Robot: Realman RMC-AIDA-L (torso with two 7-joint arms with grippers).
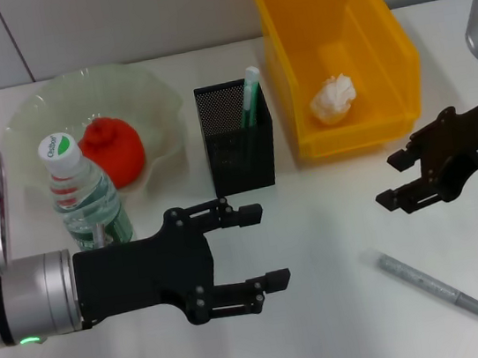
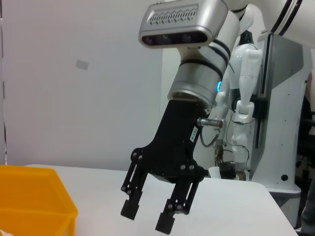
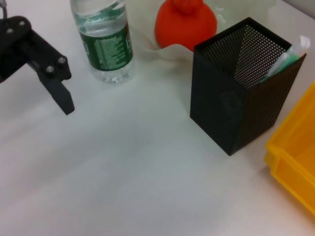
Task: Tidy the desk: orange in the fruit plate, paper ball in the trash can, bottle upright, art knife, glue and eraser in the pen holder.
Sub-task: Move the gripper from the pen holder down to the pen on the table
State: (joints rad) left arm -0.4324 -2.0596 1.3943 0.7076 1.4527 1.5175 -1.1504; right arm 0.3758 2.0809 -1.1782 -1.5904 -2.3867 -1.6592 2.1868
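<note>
My left black pincer [image 1: 270,244] hangs spread over the white desk [image 1: 329,309], clear of the upright clear plastic bottle [image 1: 86,196]; my right pincer [image 1: 391,180] gapes above the grey art knife [image 1: 432,284], judged next

Bare tabletop [image 1: 334,219] is lying open in front of the pen holder [image 1: 236,139]. Left of the pen holder, the upright bottle [image 1: 86,196] and fruit plate [image 1: 157,101] are crowding the way; right of it, the yellow bin [image 1: 381,52] is standing close, leaving a narrow gap. Farther right-front, a grey pen-like stick [image 1: 432,284] is lying across the surface.
</note>
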